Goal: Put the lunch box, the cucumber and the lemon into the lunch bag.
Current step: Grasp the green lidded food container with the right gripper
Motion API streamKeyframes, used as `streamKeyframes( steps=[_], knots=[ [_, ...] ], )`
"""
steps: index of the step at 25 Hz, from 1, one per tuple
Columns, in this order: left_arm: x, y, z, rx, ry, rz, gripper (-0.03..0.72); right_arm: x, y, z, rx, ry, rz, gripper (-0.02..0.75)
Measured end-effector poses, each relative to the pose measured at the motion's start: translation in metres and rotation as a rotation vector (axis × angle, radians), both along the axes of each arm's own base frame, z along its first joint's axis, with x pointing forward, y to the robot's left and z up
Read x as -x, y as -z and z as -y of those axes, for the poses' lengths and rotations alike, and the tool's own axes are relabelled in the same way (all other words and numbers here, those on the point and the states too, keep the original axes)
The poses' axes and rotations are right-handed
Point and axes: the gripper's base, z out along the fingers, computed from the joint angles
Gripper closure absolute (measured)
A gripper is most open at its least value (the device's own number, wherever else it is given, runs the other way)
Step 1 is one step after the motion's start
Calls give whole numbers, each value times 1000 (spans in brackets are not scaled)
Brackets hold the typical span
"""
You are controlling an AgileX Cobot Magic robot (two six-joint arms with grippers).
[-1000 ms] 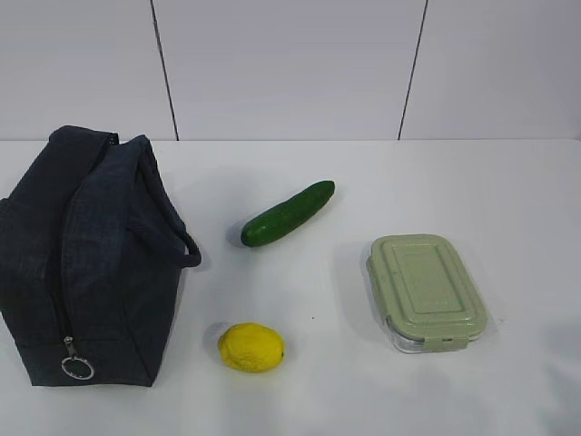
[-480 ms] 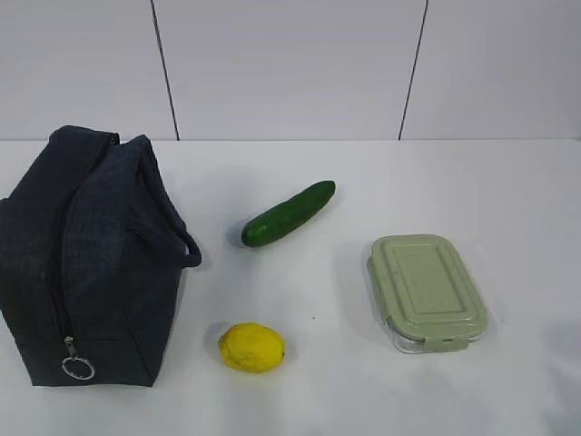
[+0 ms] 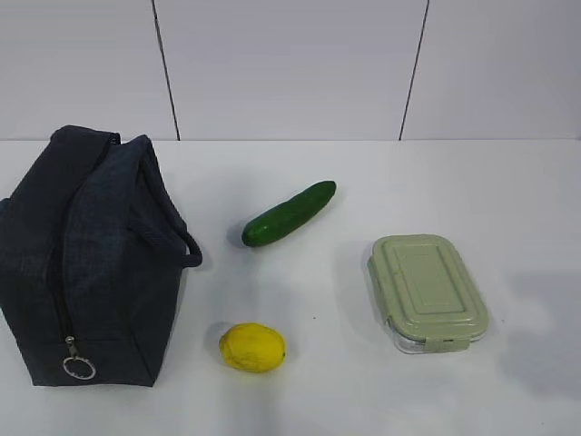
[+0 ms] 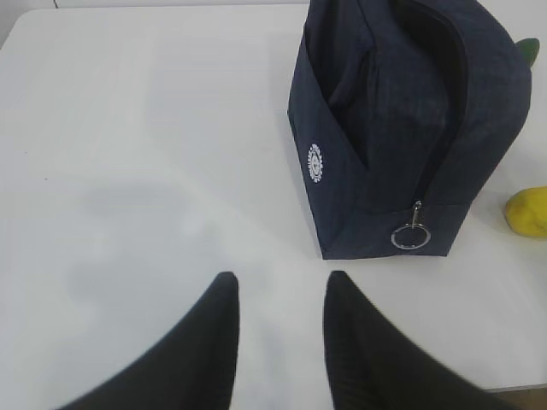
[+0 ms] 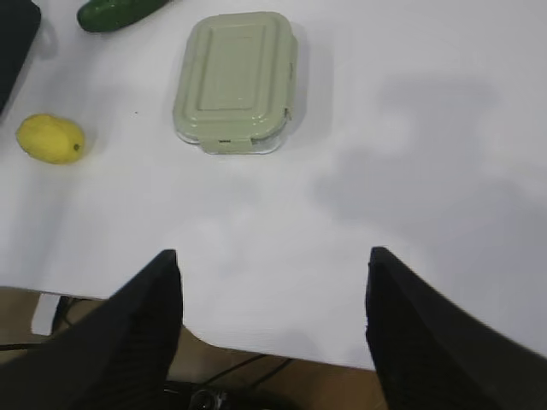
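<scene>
The dark navy lunch bag (image 3: 86, 263) stands at the left of the table, zipper ring pull (image 3: 78, 367) hanging at its near end; it also shows in the left wrist view (image 4: 402, 120). The cucumber (image 3: 289, 213) lies mid-table, the lemon (image 3: 252, 347) in front of it, and the lunch box (image 3: 426, 289) with a sage-green lid at the right. My left gripper (image 4: 279, 286) is open and empty, left of the bag. My right gripper (image 5: 273, 260) is wide open and empty over the table's near edge, short of the lunch box (image 5: 237, 81). Neither gripper shows in the exterior view.
The white table (image 3: 363, 163) meets a white panelled wall at the back. In the right wrist view the table's near edge (image 5: 256, 346) shows, with floor and cables below it. The lemon (image 5: 50, 138) and the cucumber's end (image 5: 115, 13) lie left of the lunch box there.
The objects have not moved. A faint shadow has spread over the table at the right of the exterior view.
</scene>
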Motion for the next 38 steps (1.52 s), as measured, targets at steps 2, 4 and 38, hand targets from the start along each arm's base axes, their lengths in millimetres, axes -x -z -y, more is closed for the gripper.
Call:
streamKeyframes(
  steps=[2,4,38],
  knots=[
    [0,0,0,0,0,0,446,-12,-4,-3,-18,-17,-17,225],
    [0,0,0,0,0,0,446,-23,-6,-7,-30,-42,-34,225],
    [0,0,0,0,0,0,446,-197,19,11,-213,-221,-251,225]
  ],
)
